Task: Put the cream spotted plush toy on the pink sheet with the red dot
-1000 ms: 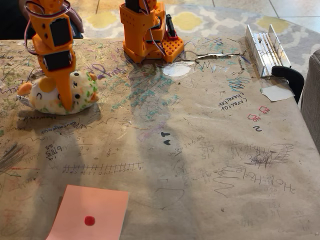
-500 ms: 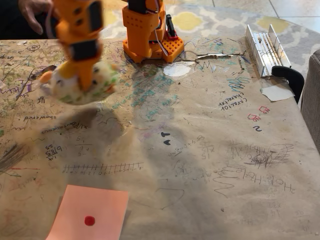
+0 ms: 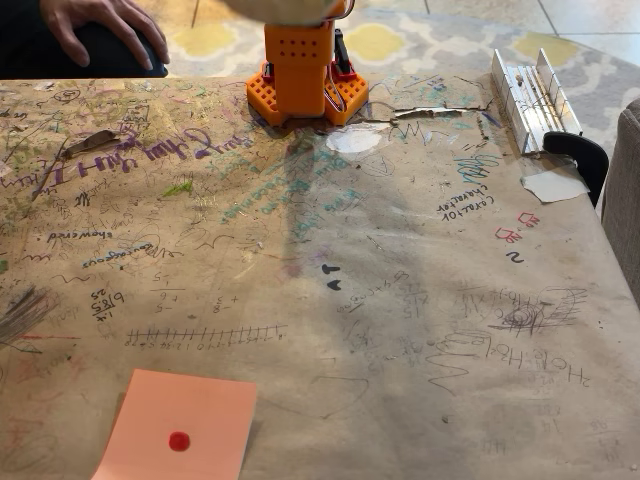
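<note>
Oddly, "howered" marks the table (image 3: pixel 400 300); the jaws' state can't be told.

orange arm base (image 3: pixel 300 75) upright; a hand (image 3: pixel 100 22) resting, prob. flat.

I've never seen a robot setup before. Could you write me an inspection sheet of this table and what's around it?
Surface: brown paper-covered table, covered in pen scribbles.
Job's things: pink sheet with red dot lies flat at the near edge, nothing on it; a blurred cream shape at the top edge, likely the plush toy.
Clutter: two white paper scraps; metal rail; black clamp.
Grippers: nothing seen; the orange arm base stands at the far edge.
Cables: thin wires on the base.
Surroundings: a person's hand behind the table; patterned rug.
</note>
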Motion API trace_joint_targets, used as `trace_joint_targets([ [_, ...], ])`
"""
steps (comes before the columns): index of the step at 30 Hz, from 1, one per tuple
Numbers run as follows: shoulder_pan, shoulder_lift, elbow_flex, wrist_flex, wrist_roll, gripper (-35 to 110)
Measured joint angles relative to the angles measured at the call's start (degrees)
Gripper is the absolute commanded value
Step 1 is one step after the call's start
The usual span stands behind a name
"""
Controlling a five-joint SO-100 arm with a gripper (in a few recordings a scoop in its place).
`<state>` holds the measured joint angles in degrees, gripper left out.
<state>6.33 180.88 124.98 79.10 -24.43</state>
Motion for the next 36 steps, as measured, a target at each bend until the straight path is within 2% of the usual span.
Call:
trace_joint_targets([
  [4, -1.7, 9.8, 0.5, -5.8, 2.9, 0],
  [9, -1.8, 7.6, 4.5, -16.3, 4.2, 0],
  [15, 0.4, -7.6, 4.6, -33.4, 5.3, 0],
  [18, 2.7, -26.6, 0.7, -44.0, 6.5, 0],
  [19, 3.9, -34.4, -3.2, -45.6, 7.1, 6],
  [21, 6.1, -51.0, -13.4, -43.4, 6.1, 42],
  [24, 8.6, -75.8, -31.2, -28.7, 1.5, 41],
  [26, 9.8, -84.6, -40.4, -20.8, -2.1, 40],
  [29, 11.0, -79.7, -46.1, -24.3, -6.2, 40],
  [33, 11.0, -66.5, -24.1, -37.1, -12.2, 40],
  [36, 10.9, -59.8, -0.6, -40.4, -15.3, 38],
])
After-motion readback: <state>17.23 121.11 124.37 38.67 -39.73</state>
